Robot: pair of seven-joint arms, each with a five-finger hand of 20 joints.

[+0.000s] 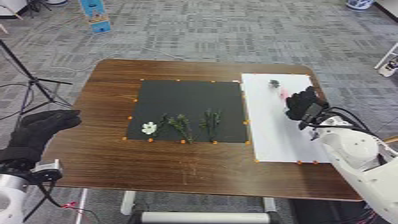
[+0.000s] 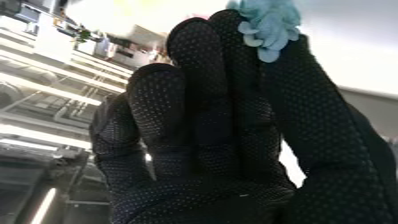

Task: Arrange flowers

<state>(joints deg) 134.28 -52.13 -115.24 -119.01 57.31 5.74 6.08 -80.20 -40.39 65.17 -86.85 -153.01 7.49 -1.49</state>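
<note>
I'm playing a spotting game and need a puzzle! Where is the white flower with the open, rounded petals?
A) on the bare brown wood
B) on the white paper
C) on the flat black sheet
C: the white flower lies on the black sheet, near its left edge.

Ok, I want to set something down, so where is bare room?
On the black rectangular mat, beyond the white flower and green stems; on the white rectangular sheet, nearer than the right hand. Crowded: the mat's near part and the sheet's far end.
</note>
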